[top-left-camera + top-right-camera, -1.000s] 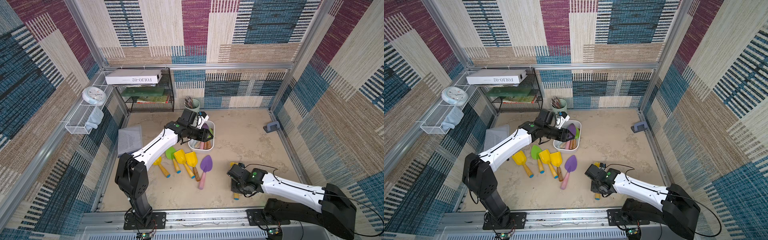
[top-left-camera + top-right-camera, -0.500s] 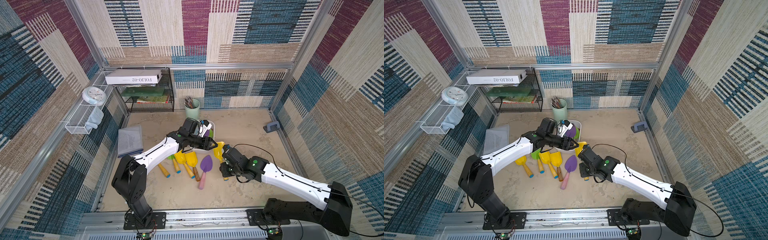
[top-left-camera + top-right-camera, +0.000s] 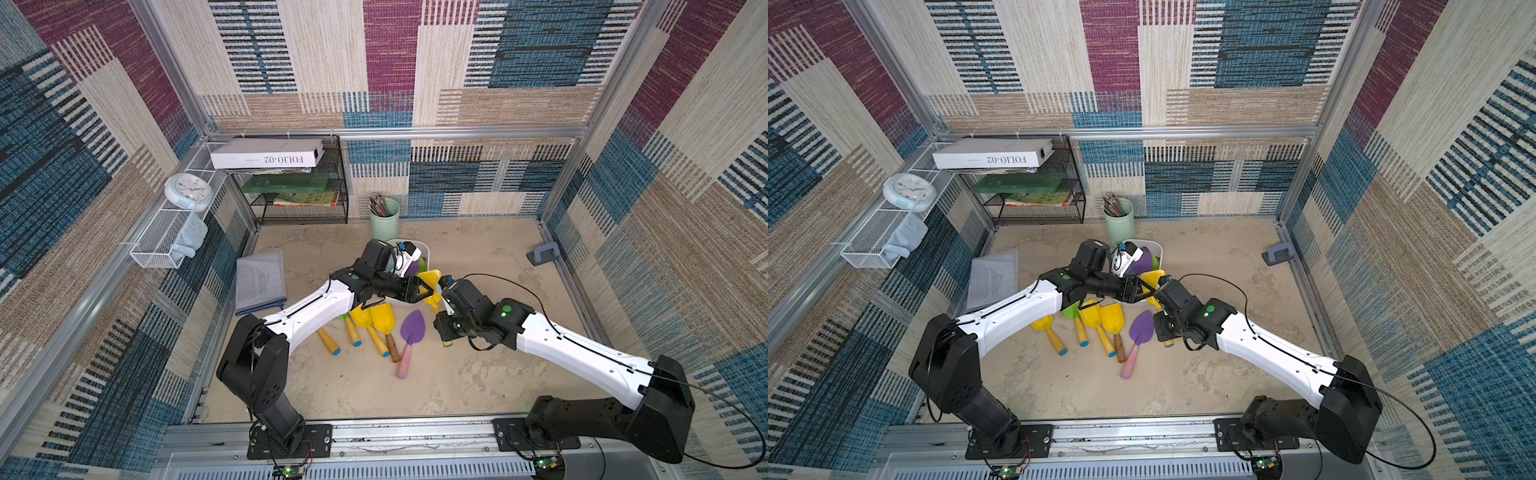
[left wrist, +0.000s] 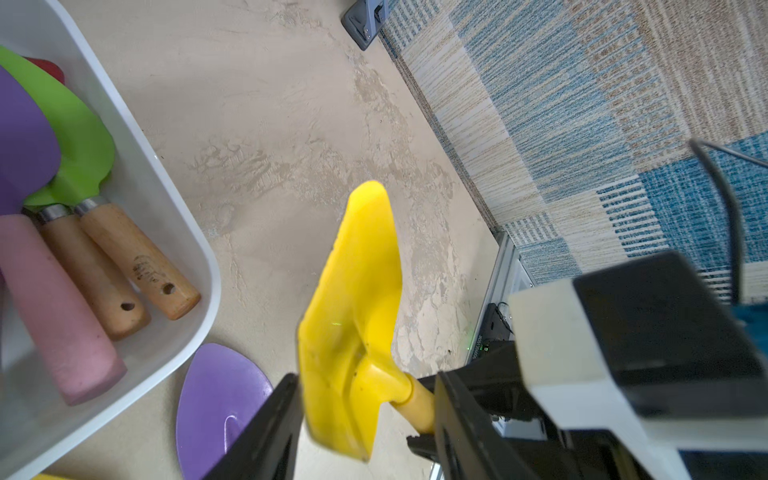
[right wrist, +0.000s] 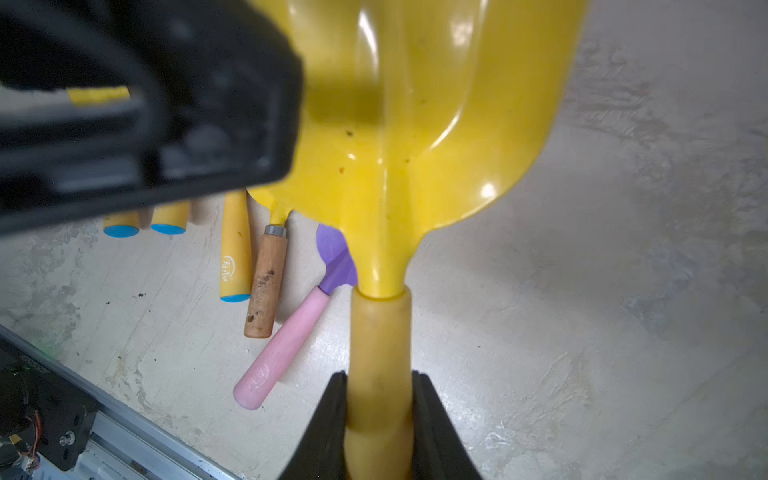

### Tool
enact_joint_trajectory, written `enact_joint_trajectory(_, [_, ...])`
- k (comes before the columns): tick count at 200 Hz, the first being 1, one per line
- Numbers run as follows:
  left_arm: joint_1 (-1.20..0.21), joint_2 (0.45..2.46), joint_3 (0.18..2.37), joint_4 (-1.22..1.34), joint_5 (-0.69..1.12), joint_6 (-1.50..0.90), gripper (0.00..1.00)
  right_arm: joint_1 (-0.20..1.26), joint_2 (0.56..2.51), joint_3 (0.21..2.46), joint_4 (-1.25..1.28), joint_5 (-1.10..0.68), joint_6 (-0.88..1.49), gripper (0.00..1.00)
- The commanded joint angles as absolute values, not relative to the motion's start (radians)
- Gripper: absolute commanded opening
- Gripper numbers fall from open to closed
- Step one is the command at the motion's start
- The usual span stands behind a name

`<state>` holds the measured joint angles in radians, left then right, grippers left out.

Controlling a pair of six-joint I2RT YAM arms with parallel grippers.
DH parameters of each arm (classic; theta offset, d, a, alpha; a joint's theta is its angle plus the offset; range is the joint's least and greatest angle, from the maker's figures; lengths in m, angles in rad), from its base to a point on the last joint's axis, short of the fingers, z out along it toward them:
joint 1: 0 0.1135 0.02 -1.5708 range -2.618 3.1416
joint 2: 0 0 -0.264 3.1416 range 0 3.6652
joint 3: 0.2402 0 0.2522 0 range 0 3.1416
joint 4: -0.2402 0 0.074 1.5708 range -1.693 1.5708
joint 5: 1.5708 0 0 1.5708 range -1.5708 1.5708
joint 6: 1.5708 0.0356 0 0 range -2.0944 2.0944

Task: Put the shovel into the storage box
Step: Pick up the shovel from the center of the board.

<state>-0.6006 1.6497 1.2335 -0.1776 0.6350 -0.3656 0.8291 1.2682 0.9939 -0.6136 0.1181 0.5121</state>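
Shovel (image 5: 415, 124): glossy yellow plastic scoop blade with a few dirt specks, and a yellow socket running into a paler, round yellow-orange handle. Right tool (image 5: 378, 395) is clamped on that handle, one finger each side. The shovel is off the bench (image 3: 478, 249), in the air just beside the near corner of the storage box (image 4: 166, 199), not inside it, blade toward the back wall. Left tool (image 4: 365, 376) has its jaws spread, straddling the blade base. Can't tell if they touch it. The storage box is white, smooth-walled, round-cornered, and holds purple and green blades, a pink handle and two wooden handles.

Hidden: in both top views the left arm (image 3: 1017, 307) covers most of the storage box, so only parts of its rim and contents show. Right wrist view cuts off the blade tip, and the blurred left tool covers one side. Left wrist view crops the storage box. Mid-handle is buried in the right tool.

Writing: the white carton (image 3: 266, 156) on the wire shelf (image 3: 332, 199) reads "FOLIO-02", upside down. Script logos on a wooden handle (image 4: 145, 270) in the storage box and on a yellow handle (image 5: 235, 257) lying on the bench are unreadable.
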Motion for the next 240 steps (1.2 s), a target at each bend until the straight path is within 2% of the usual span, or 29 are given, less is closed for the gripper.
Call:
enact_joint_trajectory(1, [-0.601, 1.635, 1.223, -0.112, 0.609, -0.397, 0.48, 0.820, 1.265, 1.013, -0.582, 0.101, 0.507, 0.00])
enact_joint_trajectory(34, [-0.601, 1.615, 1.198, -0.074, 0.550, -0.438, 0.30, 0.808, 1.272, 1.029, -0.574, 0.092, 0.507, 0.00])
enact_joint_trajectory(71, [-0.607, 1.603, 1.193, -0.051, 0.495, -0.480, 0.17, 0.803, 1.292, 1.034, -0.562, 0.099, 0.520, 0.00])
enact_joint_trajectory(159, [-0.632, 1.630, 1.225, -0.113, 0.360, -0.485, 0.07, 0.802, 1.319, 1.055, -0.536, 0.117, 0.558, 0.00])
enact_joint_trajectory(187, [-0.642, 1.650, 1.251, -0.141, 0.322, -0.485, 0.00, 0.802, 1.326, 1.055, -0.528, 0.115, 0.567, 0.00])
enact_joint_trajectory(202, [-0.647, 1.664, 1.265, -0.158, 0.302, -0.485, 0.00, 0.803, 1.328, 1.057, -0.526, 0.117, 0.576, 0.00])
enact_joint_trajectory(223, [-0.653, 1.680, 1.285, -0.178, 0.275, -0.491, 0.00, 0.802, 1.329, 1.061, -0.519, 0.119, 0.583, 0.29])
enact_joint_trajectory(240, [-0.657, 1.691, 1.305, -0.200, 0.244, -0.493, 0.00, 0.802, 1.330, 1.073, -0.521, 0.129, 0.586, 0.41])
